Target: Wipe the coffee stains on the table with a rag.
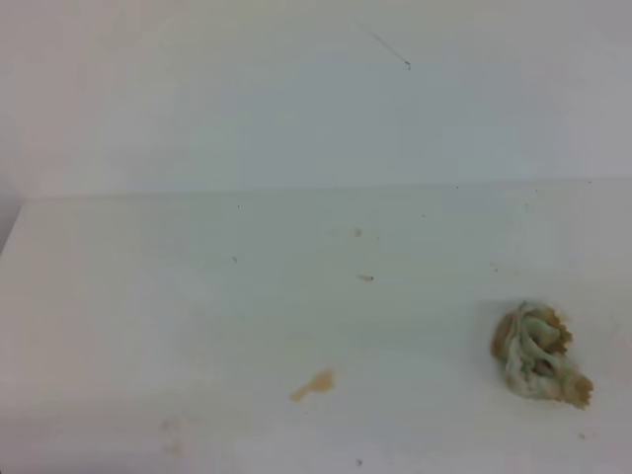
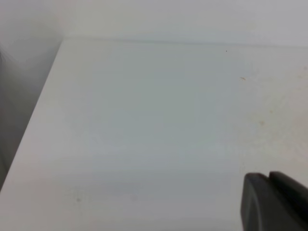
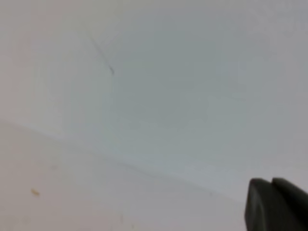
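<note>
Rag (image 1: 539,354) is sitting crumpled in a small heap on the white bench (image 1: 148,296), over on the right side, well apart from the coffee stains (image 1: 314,384) near the front middle. It is looking soft, light and floppy, maybe damp at its brown edges, so pinching the raised folds on top should work best. Nothing is gripping it now. The right jaws (image 3: 272,204) are sitting squeezed together and empty, and the left jaws (image 2: 269,199) are looking pressed together too.

plain white wall (image 1: 296,89), soft even light
</note>
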`<state>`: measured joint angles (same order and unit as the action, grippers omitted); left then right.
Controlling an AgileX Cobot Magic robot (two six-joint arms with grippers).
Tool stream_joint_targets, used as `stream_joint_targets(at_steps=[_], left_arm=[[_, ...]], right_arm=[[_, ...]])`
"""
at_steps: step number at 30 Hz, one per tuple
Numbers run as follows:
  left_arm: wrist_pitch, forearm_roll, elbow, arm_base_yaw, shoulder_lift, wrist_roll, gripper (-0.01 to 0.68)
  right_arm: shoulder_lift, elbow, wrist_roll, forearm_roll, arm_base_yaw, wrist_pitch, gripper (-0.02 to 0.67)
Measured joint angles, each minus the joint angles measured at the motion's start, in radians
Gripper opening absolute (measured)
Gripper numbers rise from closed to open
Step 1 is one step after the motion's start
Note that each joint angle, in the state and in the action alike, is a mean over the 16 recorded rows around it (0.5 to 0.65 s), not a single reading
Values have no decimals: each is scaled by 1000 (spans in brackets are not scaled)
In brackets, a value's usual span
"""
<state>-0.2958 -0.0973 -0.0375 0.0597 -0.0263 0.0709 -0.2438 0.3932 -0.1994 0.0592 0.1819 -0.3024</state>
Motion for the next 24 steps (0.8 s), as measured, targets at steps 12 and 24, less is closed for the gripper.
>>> stream_joint_targets(at_steps=[12,24], left_arm=[[0,0,0,0,0,0,1],[0,0,0,0,0,0,1]], right_arm=[[251,-365,142,-24,-88,74,-1],[259,-400,152,-42,-169,-48,-1]])
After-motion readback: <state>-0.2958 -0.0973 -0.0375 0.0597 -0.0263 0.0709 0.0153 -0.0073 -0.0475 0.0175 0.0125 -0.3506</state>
